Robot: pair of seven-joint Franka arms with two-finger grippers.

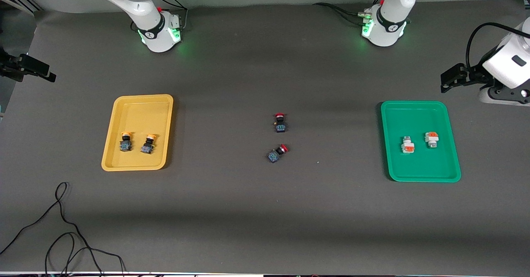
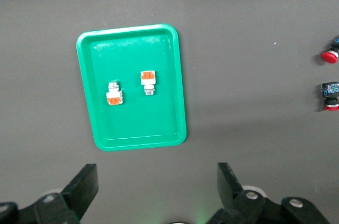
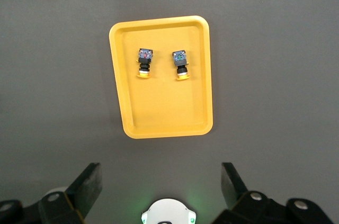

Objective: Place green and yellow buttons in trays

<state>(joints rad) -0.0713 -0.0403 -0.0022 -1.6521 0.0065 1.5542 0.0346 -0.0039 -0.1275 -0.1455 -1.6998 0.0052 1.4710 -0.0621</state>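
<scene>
Yellow-capped buttons (image 1: 137,142), two of them with black-and-blue bodies, lie side by side inside the yellow tray (image 1: 124,107) toward the right arm's end of the desk (image 1: 265,219), both lying on their sides with caps turned away from the front camera. Two white buttons (image 1: 420,141) with orange parts lie close together in the green tray (image 1: 449,173) toward the left arm's end, apart from each other and from the rim. Four of the six pieces therefore appear already sorted, so the job looks only partly finished. Two red-capped switches (image 1: 278,138) lie on the bare desk between the trays, one nearer the front camera than the other; they are in neither tray and are not yet sorted. The left gripper (image 2: 159,187) hangs high above the desk just beside the green tray, jaws spread wide and holding nothing; the right gripper (image 3: 161,184) hangs likewise beside the yellow tray, jaws wide apart and empty. Doing this step well means keeping both arms clear of the trays, so nothing gets nudged, and confirming each button lies fully within its rim. A black cable (image 1: 62,227) trails across the desk's corner nearest the front camera.
</scene>
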